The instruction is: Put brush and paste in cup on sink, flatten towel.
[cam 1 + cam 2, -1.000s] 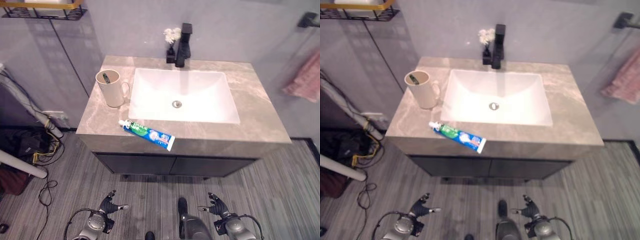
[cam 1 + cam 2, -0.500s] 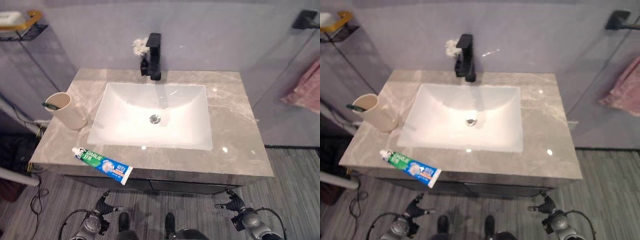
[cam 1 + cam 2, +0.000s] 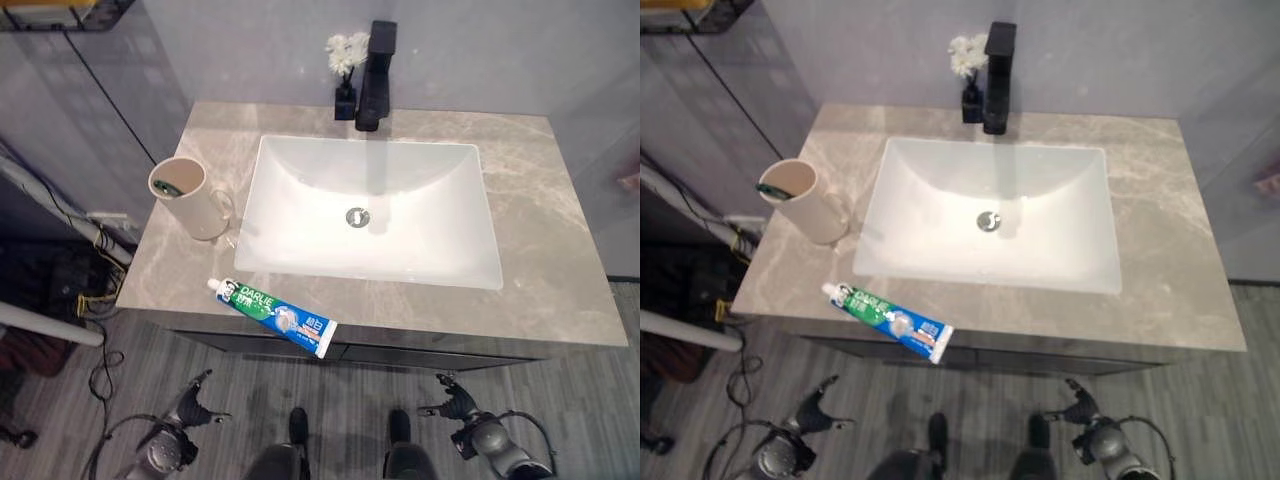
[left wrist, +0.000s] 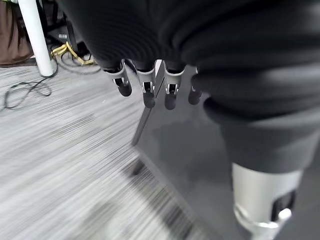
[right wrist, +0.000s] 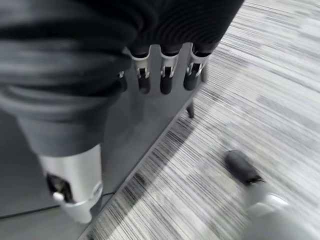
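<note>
A beige cup [image 3: 190, 198] stands on the grey marble counter [image 3: 540, 260], left of the white basin [image 3: 370, 210]. A green toothbrush [image 3: 770, 189] rests inside the cup. The blue-and-green toothpaste tube [image 3: 272, 316] lies flat near the counter's front edge, its end overhanging. A sliver of pink towel [image 3: 632, 182] shows at the far right. My left hand [image 3: 187, 408] and right hand [image 3: 452, 404] hang low in front of the vanity, over the floor. Both are open with relaxed fingers [image 4: 145, 90] [image 5: 167, 80] and hold nothing.
A black faucet [image 3: 375, 75] with a small white flower [image 3: 347, 48] beside it stands behind the basin. The dark cabinet front [image 3: 420, 356] lies just beyond my hands. A white pole [image 3: 45, 325] and loose cables [image 3: 95, 300] are on the floor at left.
The whole picture has shifted, so the camera moved. Cup, tube and basin keep their places on the counter. Both hands stay low and open.
</note>
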Robot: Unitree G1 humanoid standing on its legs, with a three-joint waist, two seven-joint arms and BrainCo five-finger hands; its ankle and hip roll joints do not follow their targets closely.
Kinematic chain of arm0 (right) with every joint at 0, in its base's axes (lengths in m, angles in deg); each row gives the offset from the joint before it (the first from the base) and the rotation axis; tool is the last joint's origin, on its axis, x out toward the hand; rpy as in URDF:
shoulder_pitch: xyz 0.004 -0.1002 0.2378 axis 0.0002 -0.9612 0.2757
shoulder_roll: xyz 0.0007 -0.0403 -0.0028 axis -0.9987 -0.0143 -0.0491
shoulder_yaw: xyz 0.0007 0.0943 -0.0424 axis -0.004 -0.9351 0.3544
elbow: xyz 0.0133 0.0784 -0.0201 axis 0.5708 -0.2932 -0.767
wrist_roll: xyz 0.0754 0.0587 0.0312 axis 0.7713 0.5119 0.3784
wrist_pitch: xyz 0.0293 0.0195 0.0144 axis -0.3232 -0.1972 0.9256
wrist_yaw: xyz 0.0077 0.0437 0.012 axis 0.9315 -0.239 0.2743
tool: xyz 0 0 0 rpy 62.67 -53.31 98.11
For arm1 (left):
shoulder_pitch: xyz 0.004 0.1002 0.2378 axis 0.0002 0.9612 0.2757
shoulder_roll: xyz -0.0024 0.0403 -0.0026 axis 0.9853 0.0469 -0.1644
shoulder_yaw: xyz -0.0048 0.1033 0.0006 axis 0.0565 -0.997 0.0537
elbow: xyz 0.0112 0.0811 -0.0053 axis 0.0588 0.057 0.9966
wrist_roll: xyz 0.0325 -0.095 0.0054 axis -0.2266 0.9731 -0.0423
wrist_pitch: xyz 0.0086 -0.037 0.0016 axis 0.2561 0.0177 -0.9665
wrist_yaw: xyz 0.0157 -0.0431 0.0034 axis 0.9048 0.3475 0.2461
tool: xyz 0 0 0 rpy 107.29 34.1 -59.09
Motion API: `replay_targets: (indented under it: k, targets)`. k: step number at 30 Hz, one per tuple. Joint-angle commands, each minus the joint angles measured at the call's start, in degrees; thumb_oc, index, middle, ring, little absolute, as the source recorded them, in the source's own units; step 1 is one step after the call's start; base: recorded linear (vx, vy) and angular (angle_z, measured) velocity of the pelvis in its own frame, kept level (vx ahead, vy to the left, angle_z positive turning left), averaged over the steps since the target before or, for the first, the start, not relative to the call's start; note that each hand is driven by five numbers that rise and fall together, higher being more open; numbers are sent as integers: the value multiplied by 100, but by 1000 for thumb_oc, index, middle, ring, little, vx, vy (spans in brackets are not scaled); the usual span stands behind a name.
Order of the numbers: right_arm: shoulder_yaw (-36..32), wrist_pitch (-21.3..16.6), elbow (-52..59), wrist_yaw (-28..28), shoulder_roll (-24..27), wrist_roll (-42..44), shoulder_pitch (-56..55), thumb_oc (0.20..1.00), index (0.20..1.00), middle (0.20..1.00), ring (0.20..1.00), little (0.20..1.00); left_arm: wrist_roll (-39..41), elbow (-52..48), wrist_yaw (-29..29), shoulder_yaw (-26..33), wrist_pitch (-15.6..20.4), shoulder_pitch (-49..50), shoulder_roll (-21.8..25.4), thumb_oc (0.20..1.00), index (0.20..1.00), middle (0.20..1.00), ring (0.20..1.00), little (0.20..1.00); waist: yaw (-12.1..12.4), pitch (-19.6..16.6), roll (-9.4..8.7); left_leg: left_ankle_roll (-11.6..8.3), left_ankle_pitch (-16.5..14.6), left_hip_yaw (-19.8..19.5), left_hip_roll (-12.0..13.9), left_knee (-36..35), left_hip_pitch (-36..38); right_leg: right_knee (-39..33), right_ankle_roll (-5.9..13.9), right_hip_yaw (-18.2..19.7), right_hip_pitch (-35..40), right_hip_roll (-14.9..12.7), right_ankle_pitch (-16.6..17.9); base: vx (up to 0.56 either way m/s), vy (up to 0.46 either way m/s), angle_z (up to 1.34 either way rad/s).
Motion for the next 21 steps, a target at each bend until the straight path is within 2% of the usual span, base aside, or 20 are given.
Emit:
replay_targets:
  k: [1,3,4,7,10,11,12,13,16,18,21]
  targets:
    - [92,-114,-150,-137,217,-172,62,1000,1000,1000,1000,1000,-238,-414,-286,68,410,265,236,1000,1000,1000,1000,1000,50,-330,-201,-479,-55,-346,185,211,-300,-237,43,394,-125,182,378,-31,-72,14]
    - [68,-116,-254,-157,230,-186,38,1000,1000,1000,1000,1000,-276,-463,-318,68,452,321,303,1000,1000,1000,1000,1000,44,-344,-204,-504,-9,-380,182,145,-299,-237,46,378,-146,188,356,-31,-76,-3]
    - [-66,-131,-440,-199,252,-108,-41,1000,1000,1000,1000,1000,-493,-850,-312,-38,593,461,563,1000,1000,1000,1000,1000,73,-341,-163,-557,57,-428,193,59,-299,-237,64,272,-144,173,319,-16,-52,0]
    - [-201,-136,-647,-234,213,-10,-103,1000,1000,1000,1000,1000,-702,-1120,-334,-88,669,659,811,1000,1000,1000,1000,1000,76,-366,-123,-584,96,-485,202,4,-292,-237,83,155,-105,155,287,4,-61,15]
    - [-345,-146,-900,-284,183,91,-165,1000,1000,1000,1000,1000,-1167,-1857,-459,-50,891,1016,1598,1000,1000,1000,1000,1000,124,-373,-7,-649,148,-561,243,-60,-310,-237,86,40,-65,163,227,-3,-48,25]
    - [-340,-147,-901,-285,170,89,-171,1000,1000,1000,1000,1000,-1160,-1893,-446,-24,882,1053,1619,1000,1000,1000,1000,1000,115,-381,-16,-651,149,-568,245,-60,-313,-237,85,32,-64,165,226,-7,-36,8]
    - [-357,-159,-926,-304,205,42,-226,1000,1000,1000,1000,1000,-1347,-2307,-483,62,986,1240,2019,1000,1000,1000,1000,1000,158,-385,54,-670,167,-591,255,-66,-332,-237,98,-16,-54,158,211,-5,-24,12]
    - [-351,-161,-927,-305,191,39,-231,1000,1000,1000,1000,1000,-1339,-2347,-467,97,979,1286,2042,1000,1000,1000,1000,1000,149,-393,43,-671,167,-596,257,-66,-333,-237,97,-22,-52,160,209,-8,-22,16]
    - [-454,-107,-1101,-310,217,20,-325,1000,1000,1000,1000,1000,-1499,-3087,-459,459,1126,1736,2723,1000,1000,1000,1000,1000,212,-417,151,-682,181,-642,240,-68,-358,-237,114,-81,-30,128,201,7,-1,12]
    - [-534,-40,-1226,-321,200,-10,-384,1000,1000,1000,1000,1000,-1418,-3806,-434,968,1206,2145,3159,1000,1000,1000,1000,1000,244,-445,235,-681,192,-705,198,-68,-383,-237,131,-146,-13,77,214,1,22,18]
    - [-593,18,-1335,-343,175,-10,-396,1000,1000,1000,1000,1000,-1335,-4286,-486,1417,1205,2378,3402,1000,1000,1000,1000,1000,258,-460,278,-671,207,-777,153,-68,-416,-237,143,-211,0,32,233,-11,22,19]
